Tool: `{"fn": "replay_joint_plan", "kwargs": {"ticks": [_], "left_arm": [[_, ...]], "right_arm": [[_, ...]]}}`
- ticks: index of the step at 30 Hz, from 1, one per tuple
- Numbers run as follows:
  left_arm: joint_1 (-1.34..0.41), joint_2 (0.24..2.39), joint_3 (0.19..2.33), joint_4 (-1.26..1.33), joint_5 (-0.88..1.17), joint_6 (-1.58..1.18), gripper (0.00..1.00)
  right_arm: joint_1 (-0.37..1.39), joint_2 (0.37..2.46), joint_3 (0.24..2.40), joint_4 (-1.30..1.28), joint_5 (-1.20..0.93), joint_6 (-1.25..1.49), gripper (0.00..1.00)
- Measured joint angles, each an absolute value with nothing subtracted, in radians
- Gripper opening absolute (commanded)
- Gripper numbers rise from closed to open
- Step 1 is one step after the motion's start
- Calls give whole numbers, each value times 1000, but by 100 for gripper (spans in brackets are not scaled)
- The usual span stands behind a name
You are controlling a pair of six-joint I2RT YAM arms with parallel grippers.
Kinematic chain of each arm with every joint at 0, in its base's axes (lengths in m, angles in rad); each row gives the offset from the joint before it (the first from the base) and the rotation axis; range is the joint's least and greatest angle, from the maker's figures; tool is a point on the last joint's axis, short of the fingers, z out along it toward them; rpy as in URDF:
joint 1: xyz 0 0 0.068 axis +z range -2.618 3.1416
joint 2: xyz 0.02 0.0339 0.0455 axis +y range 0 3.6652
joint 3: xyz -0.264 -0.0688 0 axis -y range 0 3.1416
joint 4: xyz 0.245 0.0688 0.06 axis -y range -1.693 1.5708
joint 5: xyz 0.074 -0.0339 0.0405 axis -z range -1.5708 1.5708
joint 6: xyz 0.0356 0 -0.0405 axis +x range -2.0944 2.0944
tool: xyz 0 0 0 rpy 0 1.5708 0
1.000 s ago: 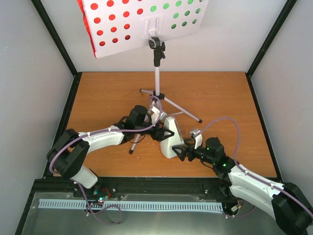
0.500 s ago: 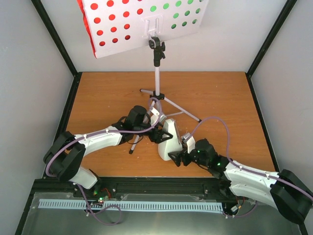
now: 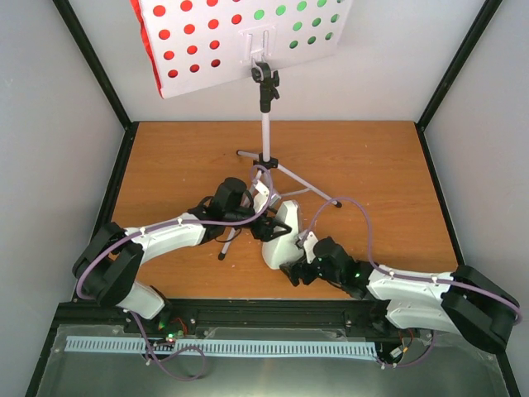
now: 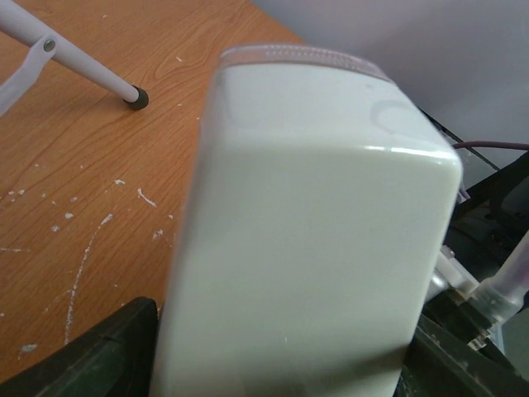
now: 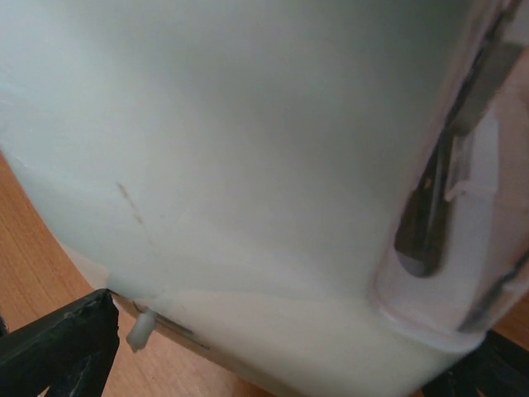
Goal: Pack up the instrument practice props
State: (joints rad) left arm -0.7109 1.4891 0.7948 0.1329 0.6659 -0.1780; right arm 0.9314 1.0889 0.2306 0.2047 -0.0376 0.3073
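High above and behind the left arm and right arm, looking steeply down over the whole table, far enough back to take in the tall music stand and the metronome near the middle. On the left wrist, pressed close against one white face of the metronome filling most of the frame, with a strip of table and a tripod foot at upper left, all shared with the overhead view. On the right wrist, closer again, facing the metronome's side and clear cover, with only a sliver of table at bottom left.
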Motion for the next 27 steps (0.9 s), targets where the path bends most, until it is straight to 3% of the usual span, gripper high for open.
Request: {"fn": "replay_joint_plan", "kwargs": {"ticks": [8, 13, 17, 22, 27], "left_arm": [[-706, 1488, 785, 159, 665, -155, 50], [-701, 1487, 773, 181, 662, -152, 50], [-700, 1487, 764, 195, 667, -148, 50], [-702, 1486, 749, 203, 693, -135, 49], [-704, 1452, 696, 208, 723, -97, 49]], "right_arm": [[950, 1109, 237, 171, 13, 323, 60], [954, 1077, 236, 131, 38, 324, 54], [955, 1060, 230, 121, 41, 325, 62], [955, 1026, 226, 117, 50, 338, 91], [955, 881, 242, 75, 101, 337, 94]]}}
